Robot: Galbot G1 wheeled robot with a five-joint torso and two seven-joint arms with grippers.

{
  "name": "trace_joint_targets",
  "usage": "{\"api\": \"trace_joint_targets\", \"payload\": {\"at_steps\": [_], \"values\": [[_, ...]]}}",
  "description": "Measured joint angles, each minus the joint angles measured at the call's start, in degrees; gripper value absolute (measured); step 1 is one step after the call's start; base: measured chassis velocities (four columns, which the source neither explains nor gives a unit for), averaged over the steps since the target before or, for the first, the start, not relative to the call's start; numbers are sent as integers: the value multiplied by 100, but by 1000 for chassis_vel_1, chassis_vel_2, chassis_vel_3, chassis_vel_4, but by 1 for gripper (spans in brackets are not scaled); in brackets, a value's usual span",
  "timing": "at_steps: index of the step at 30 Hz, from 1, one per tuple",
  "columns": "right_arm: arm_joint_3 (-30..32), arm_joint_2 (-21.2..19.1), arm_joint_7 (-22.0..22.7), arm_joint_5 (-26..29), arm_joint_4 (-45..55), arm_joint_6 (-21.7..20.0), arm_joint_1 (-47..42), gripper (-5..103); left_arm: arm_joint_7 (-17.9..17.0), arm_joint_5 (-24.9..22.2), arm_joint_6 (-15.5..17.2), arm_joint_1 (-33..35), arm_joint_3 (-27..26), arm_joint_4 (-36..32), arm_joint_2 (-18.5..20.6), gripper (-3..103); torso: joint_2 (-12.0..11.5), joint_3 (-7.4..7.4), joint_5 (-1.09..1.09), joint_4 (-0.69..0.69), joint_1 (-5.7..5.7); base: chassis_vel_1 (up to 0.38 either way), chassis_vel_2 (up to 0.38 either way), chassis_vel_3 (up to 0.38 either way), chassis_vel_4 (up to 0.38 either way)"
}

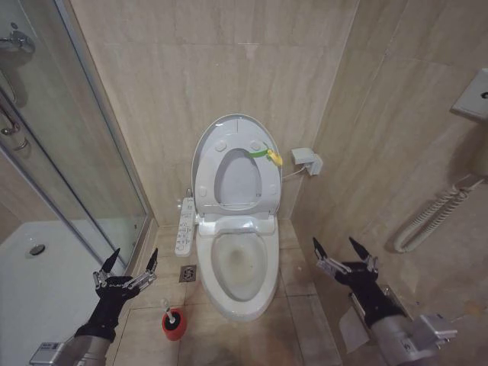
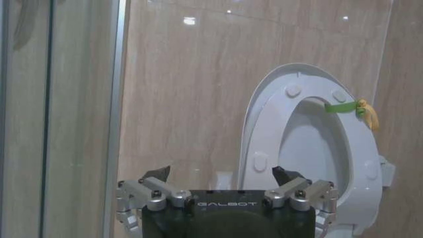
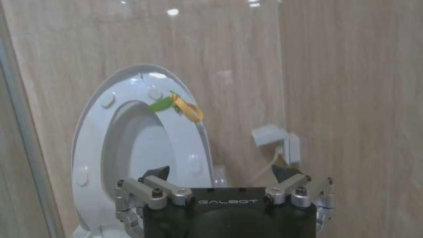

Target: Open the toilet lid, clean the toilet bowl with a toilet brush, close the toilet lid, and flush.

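The word "GALBOT" stands in pale capitals on the black body of the left gripper point(image 2: 223, 174) in the left wrist view. The same word stands on the black body of the right gripper point(image 3: 221, 173) in the right wrist view.

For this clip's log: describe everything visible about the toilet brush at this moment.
The toilet brush stands in a small round red cup-shaped holder on the beige floor tiles, just off the toilet bowl's front, on the robot's left. A thin stick handle, pale to its tip, rises tilted from the cup; the brush head sits dark inside it. Nothing grips it: the left gripper hovers open above and apart.
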Motion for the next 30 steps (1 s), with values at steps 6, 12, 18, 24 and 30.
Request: {"api": "trace_joint_targets", "payload": {"at_steps": [6, 12, 18, 24, 30], "values": [[-50, -490, 212, 267, -348, -130, 733, 100, 1, 0, 0, 0, 0, 0, 0, 100, 0, 0, 1, 2, 0, 0, 0, 0, 0], [-187, -700, 275, 388, -715, -140, 1209, 100, 1, 0, 0, 0, 0, 0, 0, 100, 0, 1, 2, 1, 0, 0, 0, 0, 0], [-252, -765, 320, 465, -879, -155, 1422, 100, 1, 0, 0, 0, 0, 0, 0, 100, 0, 0, 0, 0, 0, 0, 0, 0, 0], [-437, -847, 381, 473, -1505, -200, 2049, 100, 1, 0, 0, 0, 0, 0, 0, 100, 0, 0, 1, 0, 0, 0, 0, 0, 0], [-583, -953, 434, 474, -2197, -231, 2881, 100, 0, 0, 0, 0, -1, 0, 0, 100, -1, 1, 1, 2, 1, 0, 0, 0, 0]]}}
